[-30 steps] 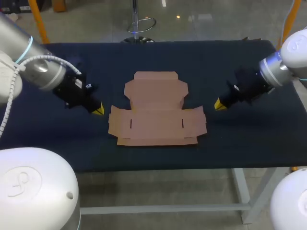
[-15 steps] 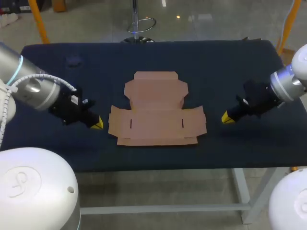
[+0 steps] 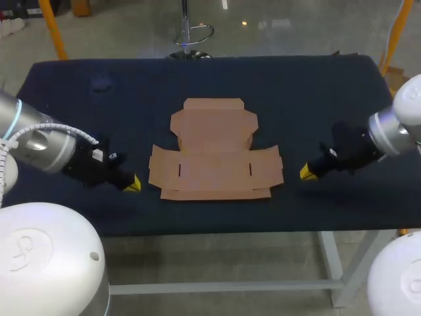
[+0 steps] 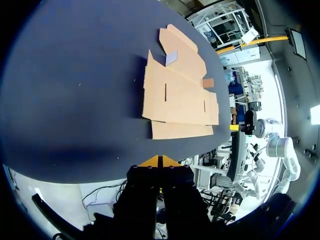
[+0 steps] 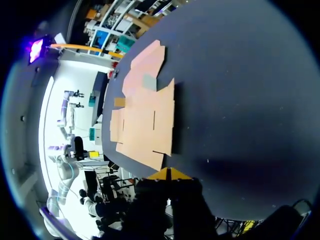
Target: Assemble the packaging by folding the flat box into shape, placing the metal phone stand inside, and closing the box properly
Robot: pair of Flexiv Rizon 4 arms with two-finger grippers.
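A dark blue cloth (image 3: 296,92) covers the table (image 3: 333,263).

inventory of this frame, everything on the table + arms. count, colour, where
flat box: 1, brown cardboard, unfolded, lying flat at the middle of the table
table: 1, covered in a dark navy cloth, under everything
phone stand: none in view
left arm: 1, silver and white, comes in from the left side
right arm: 1, silver and white, comes in from the right side
left gripper: 1, black with yellow tips, shut and empty, low over the cloth beside the box's near left corner, apart from it
right gripper: 1, black with yellow tips, shut and empty, low over the cloth beside the box's right flap, apart from it
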